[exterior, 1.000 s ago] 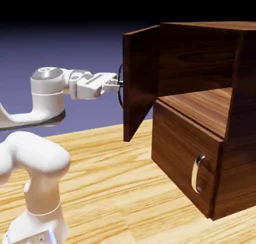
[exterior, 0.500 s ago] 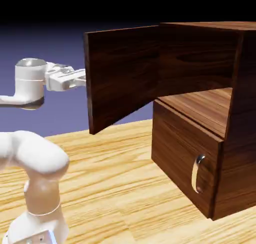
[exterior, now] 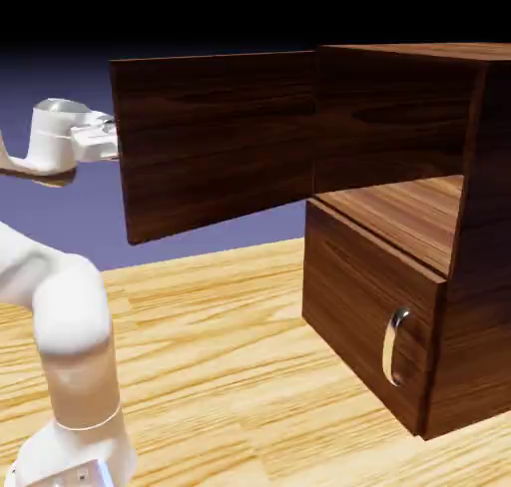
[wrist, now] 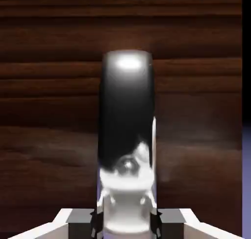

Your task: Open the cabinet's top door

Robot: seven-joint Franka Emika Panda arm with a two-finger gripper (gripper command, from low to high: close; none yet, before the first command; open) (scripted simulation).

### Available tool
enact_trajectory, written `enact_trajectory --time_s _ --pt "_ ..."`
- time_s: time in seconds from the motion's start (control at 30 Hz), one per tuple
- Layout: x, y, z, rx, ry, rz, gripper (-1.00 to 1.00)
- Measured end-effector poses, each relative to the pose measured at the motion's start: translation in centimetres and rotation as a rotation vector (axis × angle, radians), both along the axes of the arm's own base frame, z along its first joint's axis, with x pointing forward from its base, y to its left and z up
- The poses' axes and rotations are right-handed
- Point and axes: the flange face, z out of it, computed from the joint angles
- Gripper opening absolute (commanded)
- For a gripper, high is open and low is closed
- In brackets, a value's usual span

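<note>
From where I stand, the door (exterior: 220, 141) hangs wide of the cabinet (exterior: 379, 325), swung out to the exterior view's left, and the shelf space behind it shows. The gripper (wrist: 126, 223) is at the door's far face; in the hand view its tips stand on either side of the handle (wrist: 126, 115), closed in on it.

The task looks all but done, so the trouble I'd watch for is too much pull. If the arm (exterior: 60, 141) drags on once the hinge reaches its limit, the handle could slip out of the tips, or the whole cabinet could be tugged askew. A straight pull, rather than one that follows the door's arc, would twist the grip on that smooth, curved metal. And if the jaws let go while the hand moves sideways, a finger might catch the handle and nudge the door partway back.
</note>
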Motion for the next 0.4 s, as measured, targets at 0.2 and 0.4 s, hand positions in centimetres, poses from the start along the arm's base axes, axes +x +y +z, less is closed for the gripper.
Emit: enact_trajectory --time_s 0.2,0.4 --pt "0.6 3.9 0.0 0.000 0.000 -0.092 -1.00" --pt "1.5 7.9 0.0 0.000 0.000 -0.186 -1.00"
